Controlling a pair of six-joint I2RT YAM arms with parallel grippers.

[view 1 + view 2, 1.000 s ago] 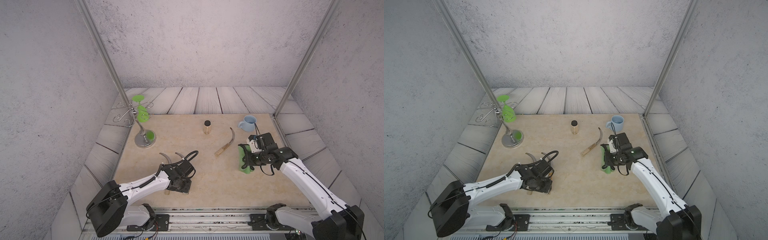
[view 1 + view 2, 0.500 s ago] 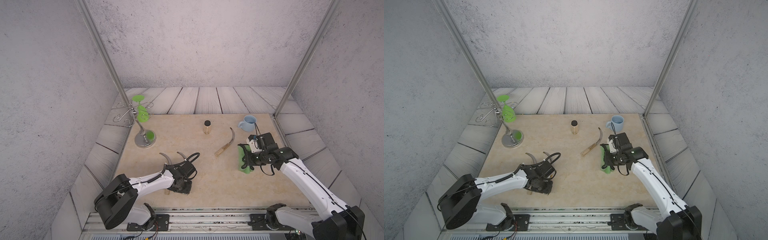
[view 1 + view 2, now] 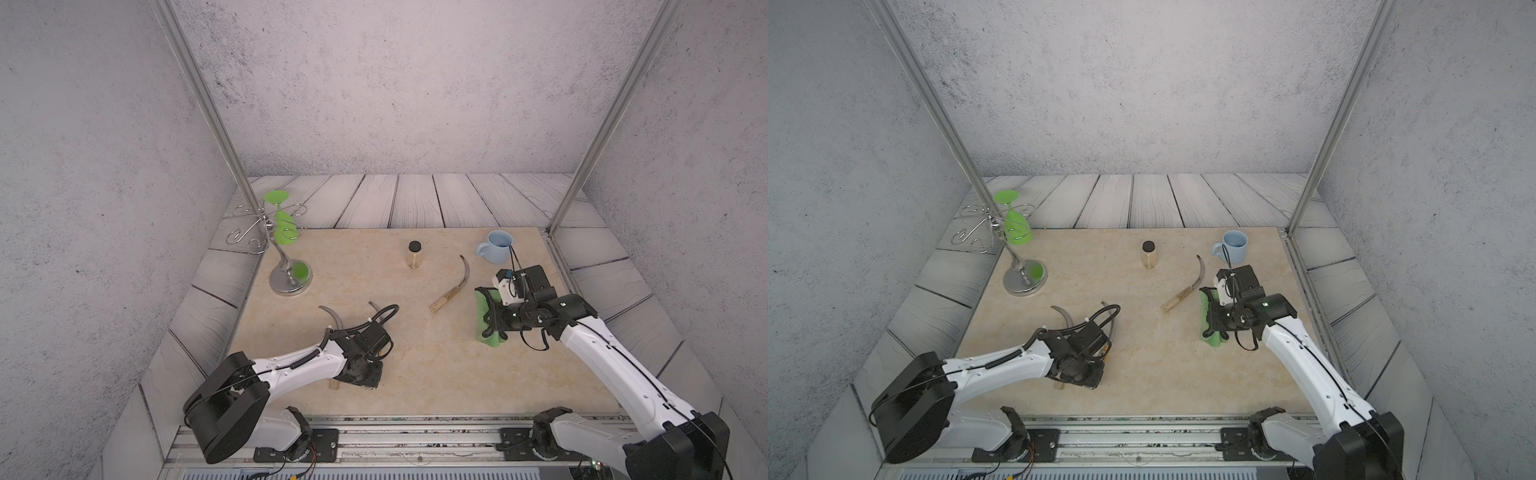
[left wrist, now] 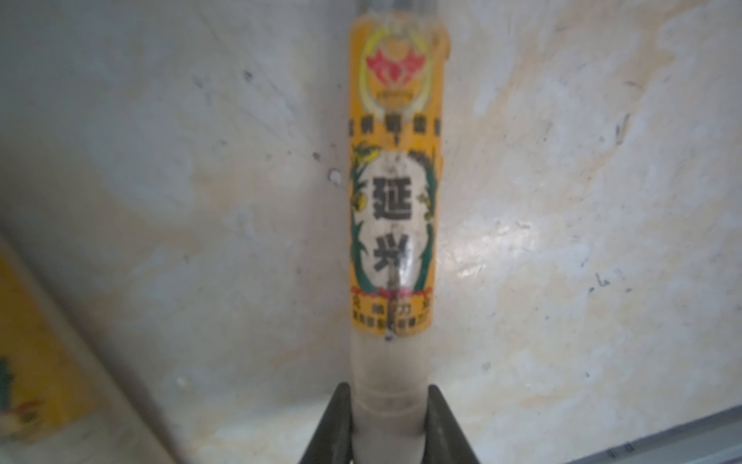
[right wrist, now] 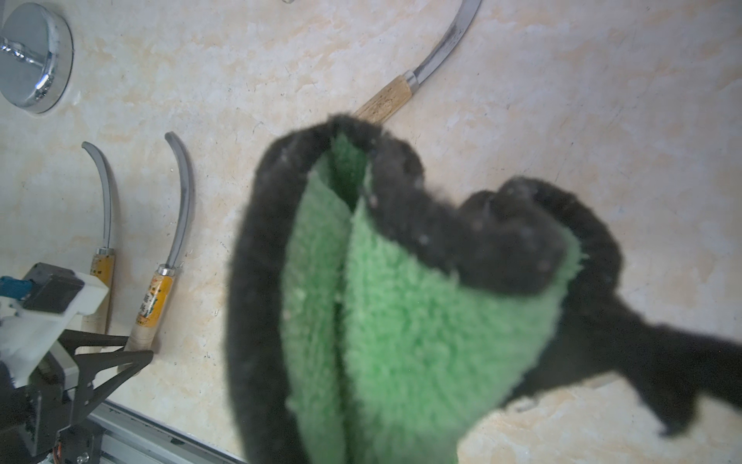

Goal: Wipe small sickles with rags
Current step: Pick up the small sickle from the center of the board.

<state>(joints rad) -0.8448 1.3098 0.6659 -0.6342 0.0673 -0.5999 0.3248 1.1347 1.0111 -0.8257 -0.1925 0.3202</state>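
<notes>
Left wrist view: left gripper (image 4: 387, 401), spread earlier, now clamped on labelled sickle (image 4: 395, 201); likely ready for rag (image 5: 401, 321) pinched in right gripper (image 3: 493, 320).

Your rag (image 5: 401, 321) is bright green fluffy pile with black edging. The labelled sickle (image 4: 395, 180) has a pale wooden handle wrapped in an orange-yellow label: red emblem, white oval with black characters, green leafy border. The second labelled sickle (image 5: 102, 269) shows the same orange-yellow over pale wood, with a grey blade.

In a top view, the mat (image 3: 415, 365) is cream with beige marbling, and the planks (image 3: 415, 203) are grey wood-grain. Toward one o'clock you see the plain sickle (image 3: 451, 296), tan wood and dull grey steel, and a pale blue mug (image 3: 496, 249). At twelve o'clock there is a tan jar (image 3: 414, 262) with a black lid. At ten o'clock a bright green goblet (image 3: 284, 226) hangs on a chrome rack (image 3: 282, 286).
</notes>
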